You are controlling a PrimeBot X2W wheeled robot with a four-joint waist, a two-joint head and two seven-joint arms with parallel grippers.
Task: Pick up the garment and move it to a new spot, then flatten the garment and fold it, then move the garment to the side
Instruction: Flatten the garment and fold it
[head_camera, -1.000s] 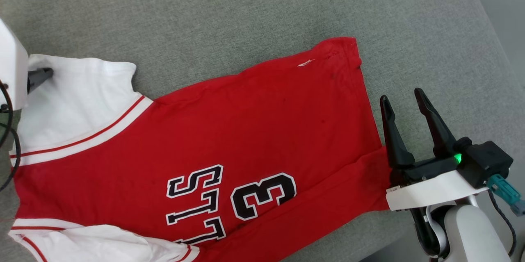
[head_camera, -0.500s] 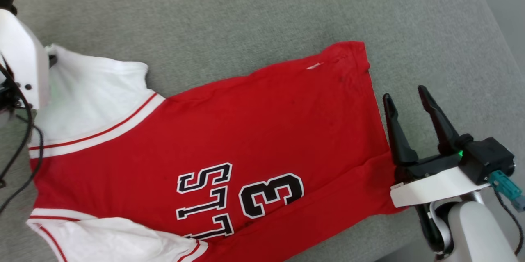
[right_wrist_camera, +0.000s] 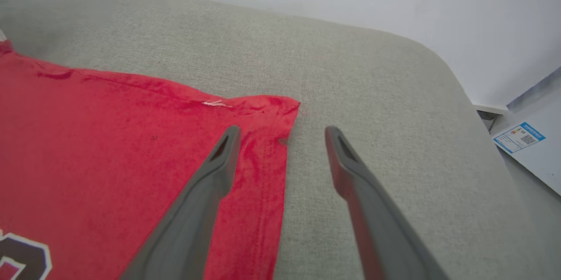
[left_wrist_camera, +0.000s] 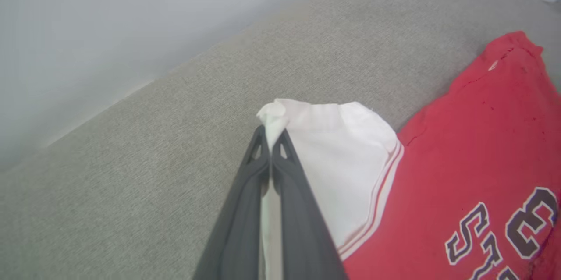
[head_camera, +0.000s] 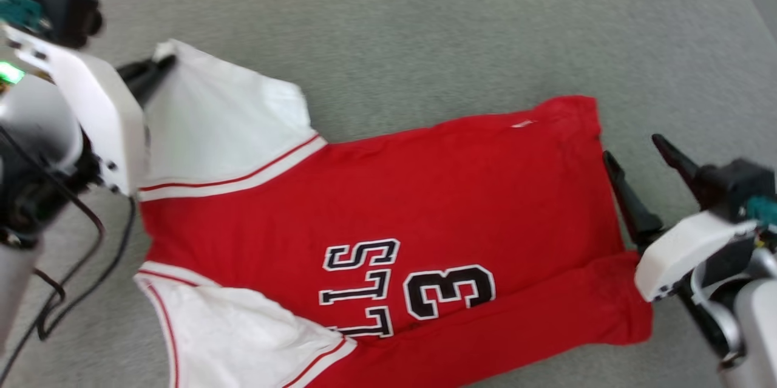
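The garment (head_camera: pixel 388 194), a red jersey with white sleeves and black lettering with a 3, lies spread on the grey cushion. At the upper left my left gripper (head_camera: pixel 161 63) is shut on the tip of the far white sleeve (left_wrist_camera: pixel 333 157), pinching a fold of it (left_wrist_camera: pixel 272 118). My right gripper (head_camera: pixel 634 151) stands open beside the jersey's hem at the right. In the right wrist view its left finger (right_wrist_camera: pixel 210 175) is over the red hem corner (right_wrist_camera: pixel 271 113) and its right finger (right_wrist_camera: pixel 350 170) over bare cushion. The near sleeve (head_camera: pixel 230 333) lies at the bottom left.
The grey fabric cushion (head_camera: pixel 425 30) carries the garment, with bare room at the back and right. Its rounded edge (right_wrist_camera: pixel 456 83) drops off to the right, where a white sheet with a blue label (right_wrist_camera: pixel 519 137) lies on the floor. A pale wall (left_wrist_camera: pixel 87 17) stands behind.
The head camera has shifted, so the whole scene sits further right and lower. My left gripper, holding the sleeve tip, has come more into view at the upper left. The right gripper stays open.
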